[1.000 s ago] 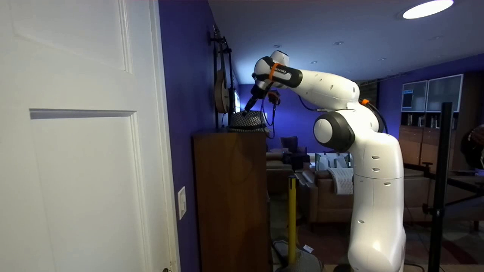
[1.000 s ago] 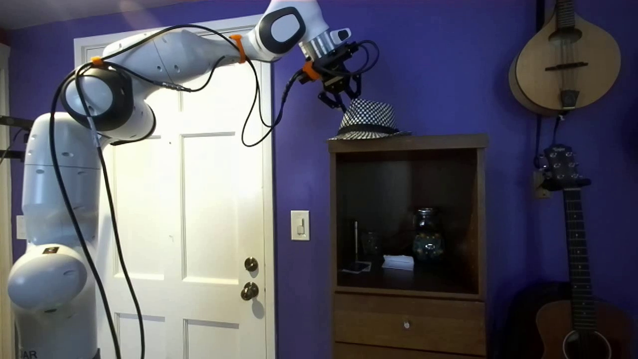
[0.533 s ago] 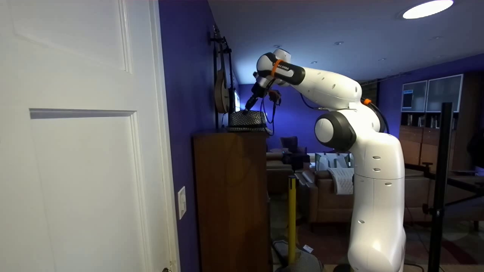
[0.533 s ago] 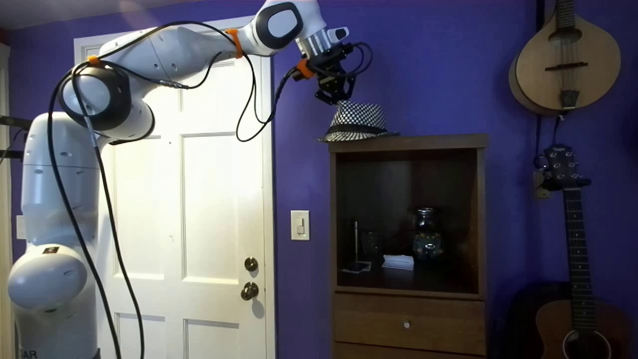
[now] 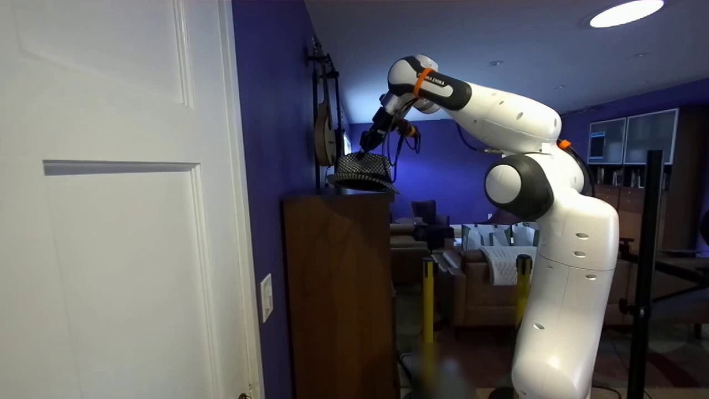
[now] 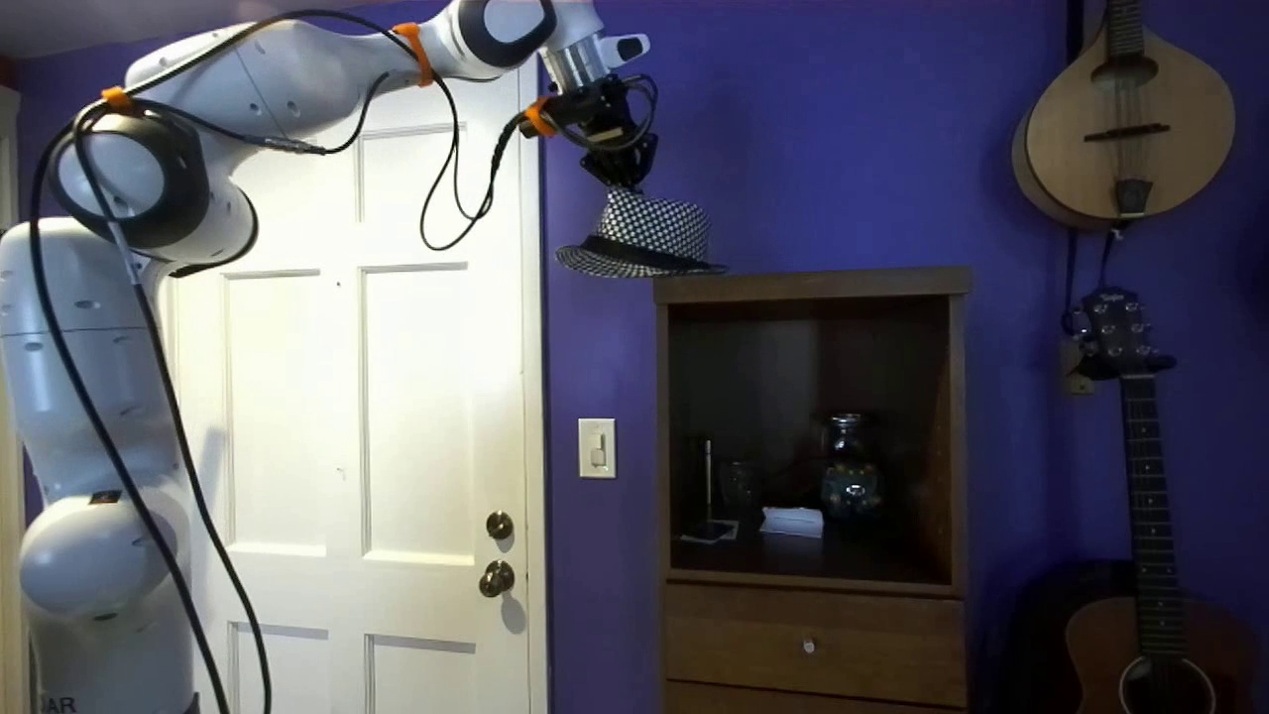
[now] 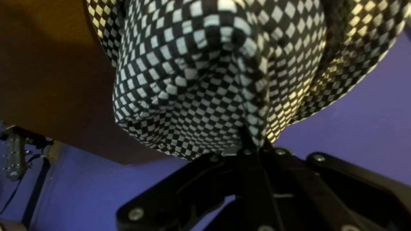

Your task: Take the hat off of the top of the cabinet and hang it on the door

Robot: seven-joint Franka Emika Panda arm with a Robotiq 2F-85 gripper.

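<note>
The hat [image 6: 659,233] is black-and-white checkered with a dark band. My gripper [image 6: 623,186] is shut on its crown from above. In the wrist view the crown cloth [image 7: 205,106] is pinched to a fold between the fingertips. The hat hangs tilted, mostly past the door-side edge of the cabinet [image 6: 813,285]. One end of its brim is at the cabinet's top corner; I cannot tell if it touches. In an exterior view the hat [image 5: 363,166] shows its dark underside. The white panelled door [image 6: 416,416] also shows close up [image 5: 127,266]. The arm covers part of it.
Brass knobs [image 6: 497,578] stick out at the door's edge. A light switch [image 6: 597,448] is on the blue wall between door and cabinet. A stringed instrument [image 6: 1180,129] hangs beyond the cabinet, above a guitar [image 6: 1155,476]. A yellow post [image 5: 427,299] stands near the cabinet.
The hat rested on the cabinet top a second ago. My gripper has lifted it a little and carried it sideways towards the door, past the cabinet's edge. The hat has tilted.
</note>
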